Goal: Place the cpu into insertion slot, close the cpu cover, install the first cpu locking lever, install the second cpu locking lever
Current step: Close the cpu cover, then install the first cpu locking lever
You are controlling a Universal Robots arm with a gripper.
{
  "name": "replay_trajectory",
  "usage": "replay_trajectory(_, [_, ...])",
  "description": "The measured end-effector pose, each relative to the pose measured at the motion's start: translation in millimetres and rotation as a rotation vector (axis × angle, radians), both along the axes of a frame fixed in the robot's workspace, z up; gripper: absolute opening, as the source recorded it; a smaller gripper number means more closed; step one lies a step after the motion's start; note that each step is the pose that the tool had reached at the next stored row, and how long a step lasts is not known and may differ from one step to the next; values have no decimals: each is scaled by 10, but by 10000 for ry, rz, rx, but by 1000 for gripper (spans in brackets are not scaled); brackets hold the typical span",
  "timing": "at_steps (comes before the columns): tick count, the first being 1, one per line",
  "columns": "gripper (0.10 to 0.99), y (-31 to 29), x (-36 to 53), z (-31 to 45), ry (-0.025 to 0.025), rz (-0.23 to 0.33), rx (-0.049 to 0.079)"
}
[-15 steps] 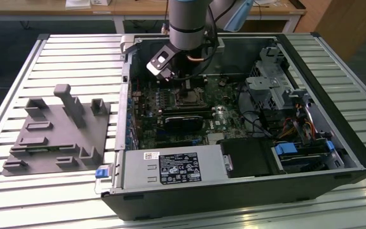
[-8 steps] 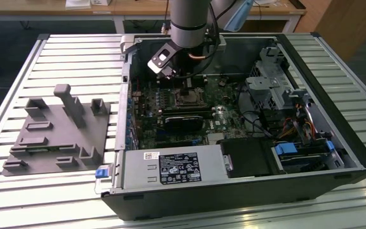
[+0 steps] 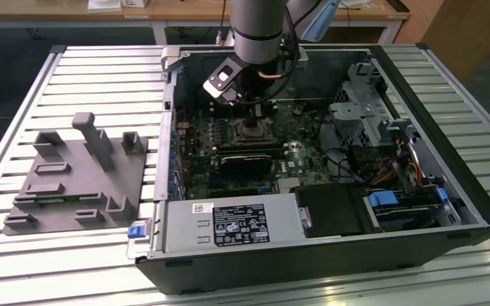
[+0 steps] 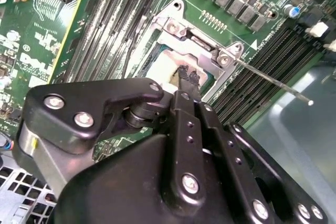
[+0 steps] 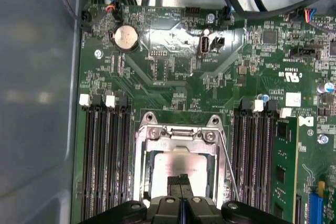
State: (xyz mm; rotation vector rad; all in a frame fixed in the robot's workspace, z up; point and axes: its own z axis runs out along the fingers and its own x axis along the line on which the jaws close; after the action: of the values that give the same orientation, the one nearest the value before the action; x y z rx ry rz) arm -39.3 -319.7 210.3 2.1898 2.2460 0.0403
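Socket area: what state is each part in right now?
Cover, lying flat.
Chip, seated inside the cover's window.
Lever, unhooked, sticking out free.
Gripper, shut, tips over the chip.

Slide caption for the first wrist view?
Shut gripper above the cpu, framed by the cpu cover, between memory slots.

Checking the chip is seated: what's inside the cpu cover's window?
The cpu shows, silver-tan, inside the cpu cover. The end effector hides part of it; the insertion slot beneath is covered.
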Motion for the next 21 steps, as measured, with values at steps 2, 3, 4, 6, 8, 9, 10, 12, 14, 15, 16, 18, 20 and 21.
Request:
replay_trajectory(2, [106, 0, 13, 0, -1, 0, 0])
replay_trajectory(3, [106, 0, 18, 0, 0, 0, 1])
replay_trajectory(4, [106, 0, 22, 0, 0, 0, 0])
replay_trajectory(6, [106, 0, 25, 0, 0, -1, 0])
replay_trajectory(8, [106, 1, 26, 1, -1, -1, 0])
replay_trajectory(9, [106, 1, 27, 2, 0, 0, 0])
replay_trajectory(10, [106, 1, 27, 6, 0, 0, -1])
replay_trajectory(12, [106, 0, 27, 17, 0, 0, -1])
replay_trajectory(14, [106, 0, 27, 32, 0, 0, 0])
replay_trajectory(15, [106, 0, 27, 38, 0, -1, -1])
replay_trajectory(16, [106, 0, 27, 44, 0, 0, 0])
replay_trajectory(18, [106, 0, 27, 57, 0, -1, 0])
replay_trajectory(20, [106, 0, 27, 64, 0, 0, 0])
replay_trajectory(21, [106, 0, 27, 69, 0, 0, 0])
